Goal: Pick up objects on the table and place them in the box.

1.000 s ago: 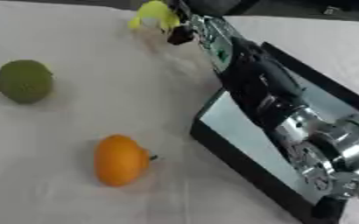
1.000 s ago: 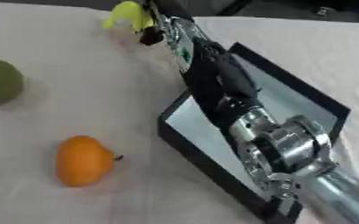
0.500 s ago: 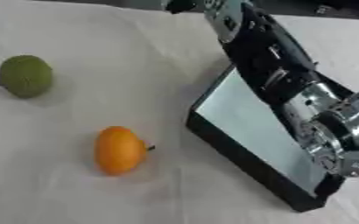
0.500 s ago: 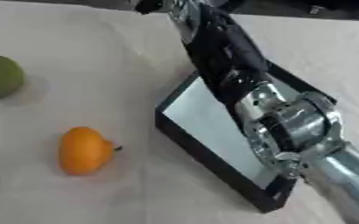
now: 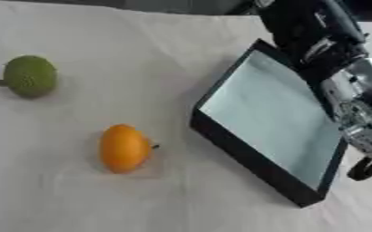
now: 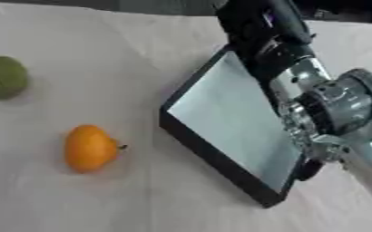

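Left eye view: pale cloth-covered table (image 5: 78, 199) under a dark far edge; neither hand's fingers show.

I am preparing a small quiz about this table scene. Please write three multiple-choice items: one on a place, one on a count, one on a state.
1. Where does the orange fruit lie?
A. inside the box
B. on the table, left of the box
C. on top of the green fruit

2. How many fruits lie on the table?
A. two
B. four
C. none

3. What is the state of the black box?
A. holds both fruits
B. turned upside down
C. nothing shows inside it

Answers: 1 B, the orange fruit rests on the cloth beside the box's left wall. 2 A, only the orange one and the green fruit show. 3 C, its pale floor is bare where visible, though the right arm covers part.
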